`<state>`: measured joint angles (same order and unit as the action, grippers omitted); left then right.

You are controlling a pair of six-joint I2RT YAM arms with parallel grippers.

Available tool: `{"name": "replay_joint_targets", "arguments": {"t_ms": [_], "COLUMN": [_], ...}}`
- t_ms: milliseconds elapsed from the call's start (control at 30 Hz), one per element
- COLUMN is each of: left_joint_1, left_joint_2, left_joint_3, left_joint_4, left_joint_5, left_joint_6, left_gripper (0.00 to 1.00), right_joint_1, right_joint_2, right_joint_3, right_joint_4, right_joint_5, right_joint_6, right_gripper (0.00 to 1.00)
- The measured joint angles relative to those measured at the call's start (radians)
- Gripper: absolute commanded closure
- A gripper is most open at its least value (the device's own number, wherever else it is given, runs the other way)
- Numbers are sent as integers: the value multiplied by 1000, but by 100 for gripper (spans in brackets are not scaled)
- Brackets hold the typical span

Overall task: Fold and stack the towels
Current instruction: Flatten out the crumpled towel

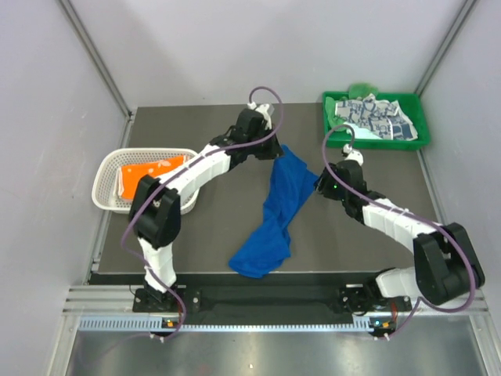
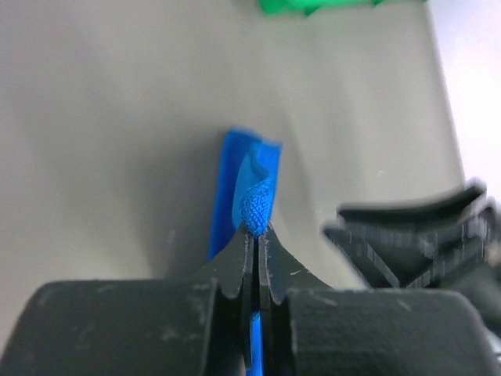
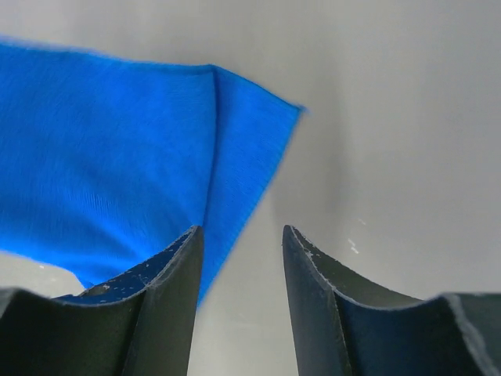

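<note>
We see the left tool [image 2: 256, 233] clamped on the blue towel [image 2: 239, 176] mid-frame; the right tool [image 3: 239, 254] stands apart at the towel's edge, over the worktop [image 3: 391, 117].

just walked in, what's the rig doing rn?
The left tool is shut on a bunched edge of the royal blue towel. The towel lies rumpled in a long strip on the table, not yet folded. The right tool stands open at another edge of that towel and is not closed on it. An orange towel sits in the white basket, and a patterned towel lies in the green tray.
</note>
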<state>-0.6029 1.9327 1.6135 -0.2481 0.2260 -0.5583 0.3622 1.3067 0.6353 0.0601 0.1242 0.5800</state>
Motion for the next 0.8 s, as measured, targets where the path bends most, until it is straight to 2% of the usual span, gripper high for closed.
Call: {"name": "replay_joint_targets", "arguments": {"t_ms": [167, 300, 600, 800], "left_joint_1": [0, 0, 0, 1], "left_joint_2": [-138, -161, -161, -161], "left_joint_3": [-184, -273, -293, -293], "left_joint_4": [-44, -91, -120, -119], "left_joint_5": [-72, -130, -167, -167], "left_joint_6": [1, 0, 4, 8], "left_gripper": [100, 100, 100, 100], "right_joint_1": [0, 0, 0, 0], "right_joint_2": [108, 219, 352, 416], "right_joint_3": [50, 117, 232, 285], "right_joint_4": [45, 53, 43, 68], "right_joint_5": [-37, -33, 94, 108], "right_joint_6": [7, 7, -22, -53], "right_gripper": [56, 56, 52, 52]}}
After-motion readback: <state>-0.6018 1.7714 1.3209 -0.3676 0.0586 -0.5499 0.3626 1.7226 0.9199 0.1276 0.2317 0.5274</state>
